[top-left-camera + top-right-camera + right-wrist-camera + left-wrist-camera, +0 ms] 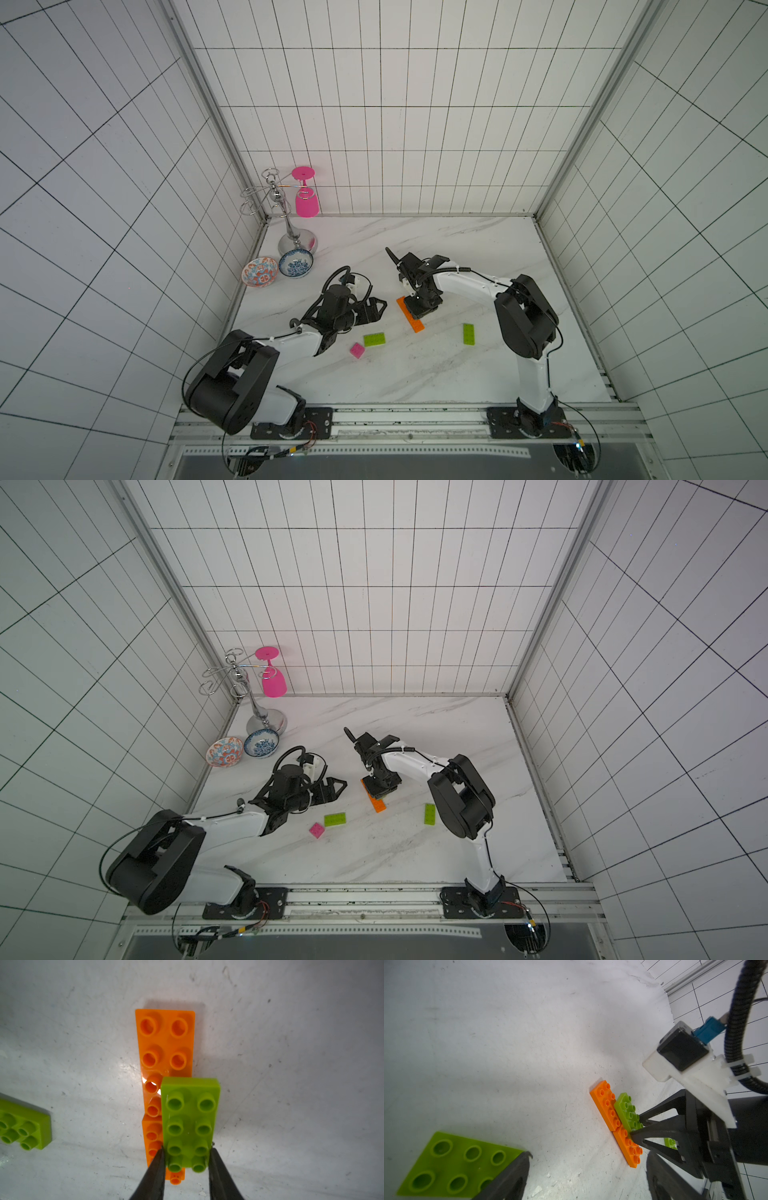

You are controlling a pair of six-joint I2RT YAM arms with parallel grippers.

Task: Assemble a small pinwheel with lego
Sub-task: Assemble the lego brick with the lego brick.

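Lego brick (pixel 190 1124), lime-green: near end pinched between the right gripper (pixel 187 1148) fingertips, far end reaching forward, overlapping one long edge of the orange bar (pixel 165 1043); left gripper (pixel 377 311) spread, empty, nearby.

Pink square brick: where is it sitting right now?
In both top views the pink square brick lies on the table, left of centre, between the left arm and a lime-green brick.
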